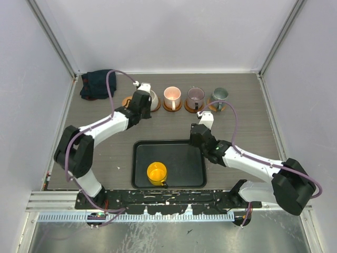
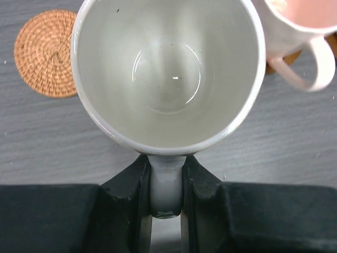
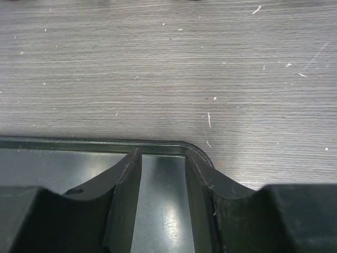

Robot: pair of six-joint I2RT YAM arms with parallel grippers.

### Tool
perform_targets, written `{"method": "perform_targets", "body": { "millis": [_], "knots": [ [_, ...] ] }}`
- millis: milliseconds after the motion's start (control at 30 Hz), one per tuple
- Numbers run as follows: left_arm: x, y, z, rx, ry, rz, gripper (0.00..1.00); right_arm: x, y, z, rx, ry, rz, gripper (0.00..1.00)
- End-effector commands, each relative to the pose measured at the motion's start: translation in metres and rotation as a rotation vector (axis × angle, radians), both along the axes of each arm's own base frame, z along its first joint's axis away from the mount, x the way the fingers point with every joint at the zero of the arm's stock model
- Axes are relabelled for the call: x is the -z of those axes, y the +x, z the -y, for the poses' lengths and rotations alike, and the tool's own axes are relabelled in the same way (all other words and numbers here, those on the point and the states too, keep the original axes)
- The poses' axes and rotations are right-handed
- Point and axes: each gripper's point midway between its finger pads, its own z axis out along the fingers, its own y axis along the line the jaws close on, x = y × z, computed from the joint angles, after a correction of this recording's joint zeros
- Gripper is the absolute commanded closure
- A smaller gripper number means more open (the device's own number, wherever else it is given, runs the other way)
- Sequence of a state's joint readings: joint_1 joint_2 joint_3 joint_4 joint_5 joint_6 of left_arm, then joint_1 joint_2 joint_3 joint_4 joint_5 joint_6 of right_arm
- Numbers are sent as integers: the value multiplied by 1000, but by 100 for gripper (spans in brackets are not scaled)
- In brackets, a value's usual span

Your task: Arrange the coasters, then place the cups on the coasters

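The cream-white cup (image 2: pixel 168 74) fills the left wrist view, and my left gripper (image 2: pixel 166 158) is shut on its handle. From above, that cup (image 1: pixel 153 97) stands at the left end of the back row over a coaster (image 1: pixel 157 106), left gripper (image 1: pixel 144 100) beside it. An empty coaster (image 2: pixel 46 52) lies just left of it. The pink cup (image 1: pixel 172 95), mauve cup (image 1: pixel 196 95) and grey-green cup (image 1: pixel 219 95) each sit on a coaster. The yellow cup (image 1: pixel 157 173) stands in the black tray (image 1: pixel 184 168). My right gripper (image 3: pixel 162 153) hangs open and empty over the tray's far right corner (image 3: pixel 197 150).
A dark teal cloth (image 1: pixel 97 84) lies bunched at the back left corner. Grey walls close in the table on three sides. The pink cup (image 2: pixel 300 31) stands close to the right of the held cup.
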State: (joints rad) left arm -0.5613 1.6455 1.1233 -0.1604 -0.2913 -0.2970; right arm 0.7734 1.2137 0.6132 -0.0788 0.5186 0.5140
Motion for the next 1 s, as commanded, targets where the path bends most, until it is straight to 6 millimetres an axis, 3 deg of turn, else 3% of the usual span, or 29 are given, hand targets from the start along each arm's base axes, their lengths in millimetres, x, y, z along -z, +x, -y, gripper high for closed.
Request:
{"method": "perform_targets", "body": {
  "millis": [0,200,400,967],
  "knots": [
    [-61,57,19,5,-100,201,90,-23,5,11,63,19,85,57],
    [-36,89,10,-25,-80,132,92,-22,2,19,91,5,80,57],
    [-26,103,7,-46,-33,86,93,-18,2,17,95,7,67,57],
    [-8,102,12,-40,-20,-5,92,-11,5,8,71,6,44,56]
  ]
}}
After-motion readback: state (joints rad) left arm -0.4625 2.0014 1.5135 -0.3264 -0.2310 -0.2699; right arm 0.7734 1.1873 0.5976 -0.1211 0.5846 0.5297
